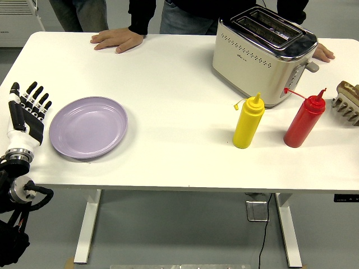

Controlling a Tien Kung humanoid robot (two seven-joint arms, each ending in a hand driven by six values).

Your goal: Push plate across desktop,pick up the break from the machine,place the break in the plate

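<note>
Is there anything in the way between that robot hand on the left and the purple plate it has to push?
Nothing visible. The left hand hovers, fingers spread, just left of the purple plate, with only bare table between them. The bottles and toaster stand well off to the right.

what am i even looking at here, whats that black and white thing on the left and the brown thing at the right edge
This is one picture from a camera high on a humanoid robot, looking down over a white table. The black and white thing is the robot's left hand, fingers spread, holding nothing, beside a purple plate. The brown thing at the right edge looks like a rack with bread in it. Also on the table: a toaster, a yellow squeeze bottle and a red squeeze bottle. A person's hands rest on the far edge.
</note>
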